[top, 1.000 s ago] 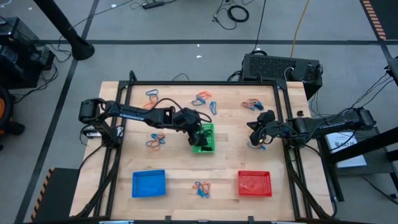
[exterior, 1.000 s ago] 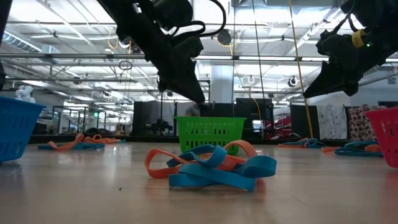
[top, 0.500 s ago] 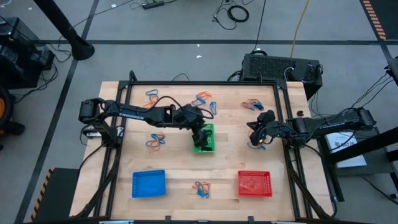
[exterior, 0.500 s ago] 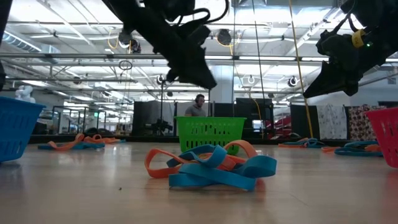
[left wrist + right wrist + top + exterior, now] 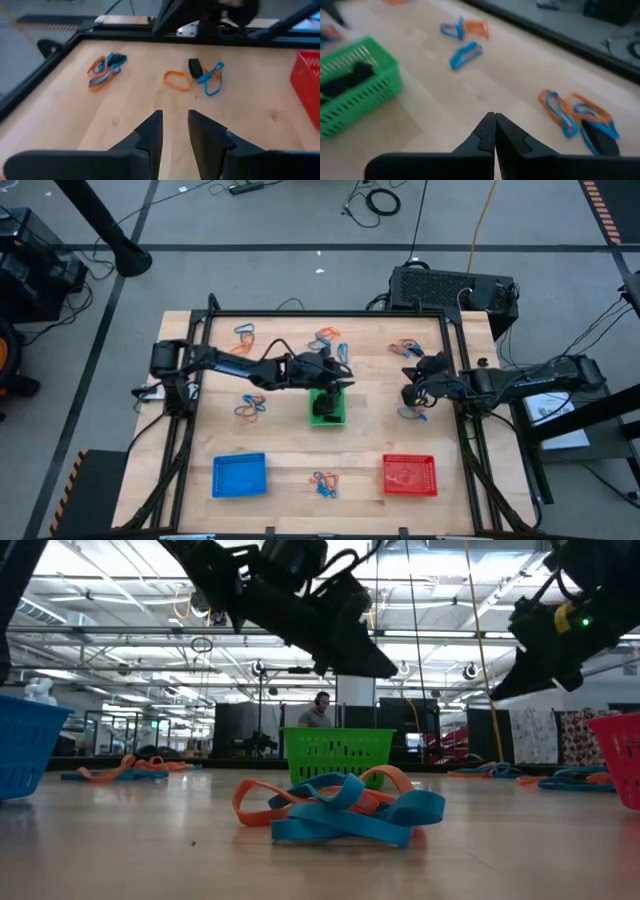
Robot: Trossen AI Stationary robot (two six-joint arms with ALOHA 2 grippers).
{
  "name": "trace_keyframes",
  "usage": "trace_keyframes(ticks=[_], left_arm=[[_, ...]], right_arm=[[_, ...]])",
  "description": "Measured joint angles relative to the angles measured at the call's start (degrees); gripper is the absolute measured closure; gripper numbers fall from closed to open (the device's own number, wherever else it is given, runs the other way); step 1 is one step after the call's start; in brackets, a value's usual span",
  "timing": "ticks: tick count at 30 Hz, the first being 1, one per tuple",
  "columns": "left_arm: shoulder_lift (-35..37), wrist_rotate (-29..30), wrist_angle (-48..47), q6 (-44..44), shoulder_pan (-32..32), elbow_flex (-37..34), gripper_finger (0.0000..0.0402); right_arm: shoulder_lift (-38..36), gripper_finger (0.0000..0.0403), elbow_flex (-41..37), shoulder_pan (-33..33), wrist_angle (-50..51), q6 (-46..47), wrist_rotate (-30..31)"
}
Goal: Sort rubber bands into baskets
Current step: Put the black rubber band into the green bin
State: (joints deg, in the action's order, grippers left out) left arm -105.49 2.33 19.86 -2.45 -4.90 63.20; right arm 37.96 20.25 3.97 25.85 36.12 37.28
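The green basket [image 5: 327, 406] stands mid-table and holds black rubber bands [image 5: 347, 80]. The blue basket [image 5: 240, 473] and the red basket [image 5: 409, 474] stand near the front edge. Orange and blue rubber bands lie in loose clusters at the far left [image 5: 245, 332], the far middle [image 5: 325, 338], the far right [image 5: 405, 347], left of the green basket [image 5: 250, 406] and at the front [image 5: 323, 482]. My left gripper [image 5: 175, 117] is open and empty, above the green basket's far edge [image 5: 340, 377]. My right gripper [image 5: 494, 117] is shut and empty, above the table at the right [image 5: 410, 395].
A black metal frame [image 5: 455, 360] runs along the table's sides. A black box [image 5: 450, 288] and cables lie beyond the far edge. Bare wood lies between the green and red baskets. In the low view a band pile [image 5: 340, 808] lies close in front of the green basket [image 5: 338, 753].
My left gripper has risen from over the green basket and gone toward the table's far and right edges; it now stands above the basket's far edge. My right gripper has stayed almost where it was.
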Motion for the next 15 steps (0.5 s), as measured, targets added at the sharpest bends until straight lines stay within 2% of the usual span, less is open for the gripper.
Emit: trace_keyframes(ticks=[3, 7, 10, 15], left_arm=[[1.8, 0.0, 0.0, -4.0, 0.6, -1.9, 0.0302], [4.2, 0.0, 3.4, -7.3, 0.6, -7.3, 0.0302], [6.4, -1.2, 13.1, -7.3, -0.5, -13.0, 0.0302], [9.1, -7.5, 31.4, -6.9, -0.9, -21.8, 0.0302]], right_arm=[[0.0, 0.0403, 0.0, -0.4, 3.5, 2.9, -2.9], [0.0, 0.0403, 0.0, -1.0, 4.7, 4.6, -12.9], [0.0, 0.0403, 0.0, -1.5, 4.6, 6.9, -18.0], [0.0, 0.0402, 0.0, -3.1, 5.9, 17.2, -19.0]])
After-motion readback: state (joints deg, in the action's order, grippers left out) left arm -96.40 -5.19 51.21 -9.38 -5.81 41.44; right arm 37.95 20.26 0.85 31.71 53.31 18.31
